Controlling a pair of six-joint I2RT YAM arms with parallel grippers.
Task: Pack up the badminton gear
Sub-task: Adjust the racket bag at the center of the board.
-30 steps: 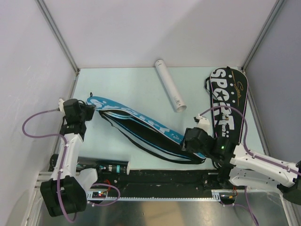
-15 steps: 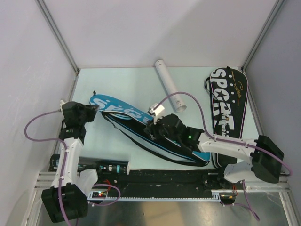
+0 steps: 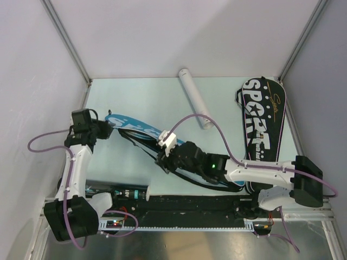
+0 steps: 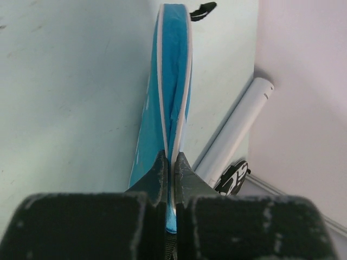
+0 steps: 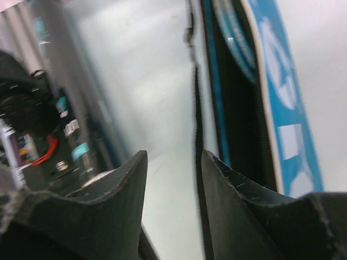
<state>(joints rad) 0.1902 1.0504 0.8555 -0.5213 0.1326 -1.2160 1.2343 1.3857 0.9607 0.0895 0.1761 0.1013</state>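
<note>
A blue and black "SPORT" racket cover [image 3: 142, 131] lies slanted across the middle of the table, its zip side gaping. My left gripper [image 3: 106, 129] is shut on its upper left tip; in the left wrist view the blue edge [image 4: 173, 81] runs away from the gripper [image 4: 172, 162]. My right gripper [image 3: 163, 161] is open and empty over the cover's near edge. In the right wrist view the gripper [image 5: 173, 158] hangs over bare table, with the cover's black zip edge [image 5: 196, 108] and blue face [image 5: 274, 103] just to its right. No rackets or shuttlecocks show.
A white shuttle tube [image 3: 196, 100] lies at the back, also in the left wrist view [image 4: 234, 129]. A black "SPORT" cover [image 3: 263, 122] lies flat at the right. A black tube [image 3: 123, 191] lies along the near rail. Walls enclose the table's three sides.
My right arm has swung left from the cover's lower right end to its middle. My left gripper has moved slightly right, still holding the tip, and the cover has shifted with it.
</note>
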